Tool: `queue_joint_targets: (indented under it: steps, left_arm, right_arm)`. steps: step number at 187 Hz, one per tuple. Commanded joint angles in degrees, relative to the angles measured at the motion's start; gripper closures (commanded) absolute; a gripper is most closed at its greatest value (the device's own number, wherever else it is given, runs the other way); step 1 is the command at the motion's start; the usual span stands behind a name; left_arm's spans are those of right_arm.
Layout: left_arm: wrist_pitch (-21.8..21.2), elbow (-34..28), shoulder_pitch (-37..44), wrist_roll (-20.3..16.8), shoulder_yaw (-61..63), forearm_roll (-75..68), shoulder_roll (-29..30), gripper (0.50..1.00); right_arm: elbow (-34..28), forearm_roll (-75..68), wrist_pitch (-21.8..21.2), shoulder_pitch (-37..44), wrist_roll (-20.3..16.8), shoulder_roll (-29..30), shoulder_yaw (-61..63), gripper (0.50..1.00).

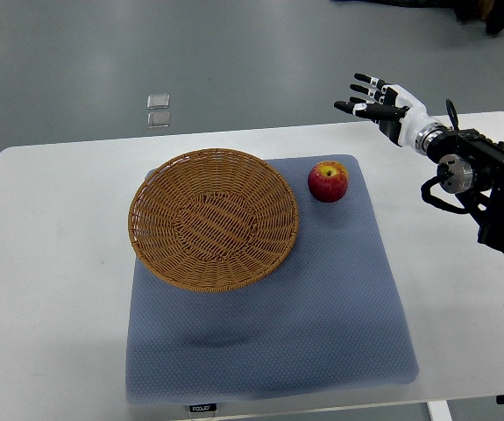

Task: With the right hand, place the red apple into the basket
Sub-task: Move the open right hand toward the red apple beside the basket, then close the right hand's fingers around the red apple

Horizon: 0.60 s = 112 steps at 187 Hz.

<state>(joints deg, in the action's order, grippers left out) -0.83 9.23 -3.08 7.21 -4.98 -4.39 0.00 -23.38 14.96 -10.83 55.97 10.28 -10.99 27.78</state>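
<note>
The table [50,263] in front of me is white and takes up most of what I see, with grey floor [234,53] beyond its far edge. A grey-blue mat [322,316] lies on the middle of it, reaching to the near edge. On the far left part of the mat sits the basket [214,218], a round, shallow wicker bowl with nothing in it; its left rim hangs a little past the mat's edge. My right arm [484,189] comes in from the right, black at the forearm and silver at the wrist, raised over the table's far right corner. My right hand [381,103] is at its end, fingers [363,88] spread and pointing left, holding nothing. It is well apart from the apple [329,181], which stands on the mat just right of the basket, red with a yellow patch, stem up. Two small clear squares [158,110] lie on the floor beyond the table.
</note>
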Motion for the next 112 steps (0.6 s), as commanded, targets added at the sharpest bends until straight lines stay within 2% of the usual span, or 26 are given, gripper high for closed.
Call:
queue_joint_targets:
  steps: [1, 10, 11, 31, 90, 112]
  left_arm:
    - [0.04, 0.00, 0.00, 0.00, -0.03, -0.01, 0.00, 0.500]
    - [0.04, 0.00, 0.00, 0.00, -0.03, -0.01, 0.00, 0.500]
    - [0.04, 0.00, 0.09, 0.00, -0.03, -0.01, 0.00, 0.500]
    - [0.04, 0.00, 0.00, 0.00, 0.06, -0.01, 0.00, 0.500]
    - [0.04, -0.27, 0.00, 0.00, 0.23, -0.01, 0.00, 0.500]
    - [0.04, -0.27, 0.00, 0.00, 0.23, -0.01, 0.00, 0.500]
  right_arm:
    - [-0.09, 5.34, -0.95, 0.01, 0.17, 0.00, 0.00, 0.579]
    - [-0.09, 5.34, -0.95, 0.01, 0.17, 0.00, 0.00, 0.579]
    - [-0.09, 8.73, -1.29, 0.01, 0.52, 0.00, -0.09, 0.579]
    - [-0.09, 16.15, -2.44, -0.07, 0.97, -0.09, -0.09, 0.579]
    - [-1.40, 37.85, -9.82, 0.98, 5.01, -0.35, -2.99, 0.581]
    - [-2.20, 40.94, -10.17, 1.68, 5.98, -0.35, -5.36, 0.581]
